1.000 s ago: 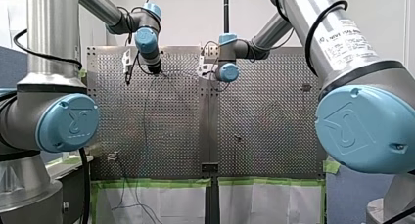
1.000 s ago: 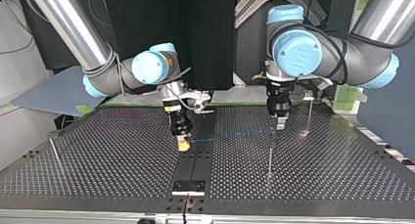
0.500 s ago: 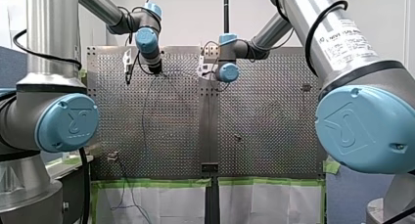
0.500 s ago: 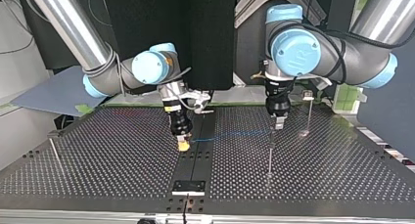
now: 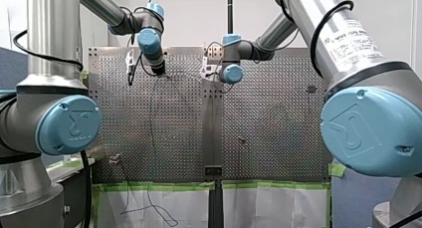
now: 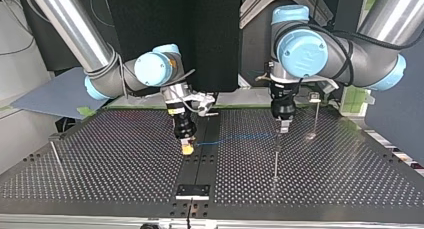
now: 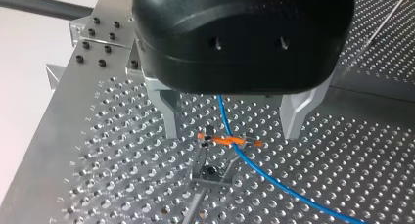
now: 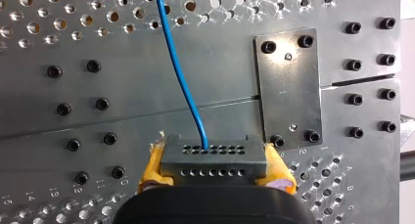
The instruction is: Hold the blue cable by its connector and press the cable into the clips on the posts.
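Note:
The blue cable [image 8: 178, 72] ends in a grey connector [image 8: 213, 153], and the yellow pads of my right gripper [image 8: 214, 171] are shut on it. In the top view my right gripper [image 6: 187, 148] hangs low over the middle of the plate. From there the cable [image 6: 235, 137] runs to the thin post [image 6: 276, 156] under my left gripper [image 6: 283, 127]. In the left wrist view my left gripper [image 7: 231, 133] is open, its metal fingers [image 7: 169, 114] straddling the post's orange clip [image 7: 222, 140]. The cable [image 7: 254, 168] lies across that clip.
A second post [image 6: 315, 114] stands beside my left gripper, and a third [image 6: 55, 151] is at the top view's left edge. A black plate [image 8: 288, 87] is bolted ahead of the connector. Slack cable [image 5: 149, 208] hangs off the table's near edge in the front view.
The hanging slack of the cable has swung to the right in the front view. My left gripper has crept slightly at the post. My right gripper holds still.

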### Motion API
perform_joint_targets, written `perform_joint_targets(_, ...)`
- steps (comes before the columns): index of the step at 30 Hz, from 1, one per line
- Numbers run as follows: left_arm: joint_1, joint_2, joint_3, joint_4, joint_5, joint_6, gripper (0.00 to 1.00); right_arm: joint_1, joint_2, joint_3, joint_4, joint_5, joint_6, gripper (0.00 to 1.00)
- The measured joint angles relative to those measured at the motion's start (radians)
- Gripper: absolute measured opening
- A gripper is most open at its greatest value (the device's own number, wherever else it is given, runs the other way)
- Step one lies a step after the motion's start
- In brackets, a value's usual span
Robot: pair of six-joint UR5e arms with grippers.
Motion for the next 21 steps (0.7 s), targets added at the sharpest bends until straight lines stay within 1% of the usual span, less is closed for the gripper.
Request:
perform_joint_targets(3, 0.003, 0.000, 0.000, 0.015, 0.008, 0.018, 1.00, 0.000, 0.000, 0.000, -0.001, 0.000, 0.000, 0.00)
perform_joint_targets(6, 0.001, 0.000, 0.000, 0.030, -0.002, 0.019, 1.00, 0.000, 0.000, 0.000, -0.001, 0.000, 0.000, 0.00)
perform_joint_targets(9, -0.006, -0.002, 0.000, 0.049, -0.022, 0.002, 1.00, 0.000, 0.000, 0.000, -0.002, 0.000, 0.000, 0.00)
perform_joint_targets(13, -0.022, -0.019, 0.000, 0.071, -0.045, -0.033, 1.00, 0.000, 0.000, 0.000, -0.002, 0.000, 0.000, 0.00)
perform_joint_targets(16, -0.035, -0.033, 0.000, 0.083, -0.048, -0.052, 1.00, 0.001, 0.000, 0.000, -0.003, 0.000, 0.000, 0.00)
perform_joint_targets(21, -0.054, -0.042, 0.000, 0.109, -0.046, -0.067, 1.00, 0.001, 0.001, 0.001, -0.004, 0.000, -0.001, 0.00)
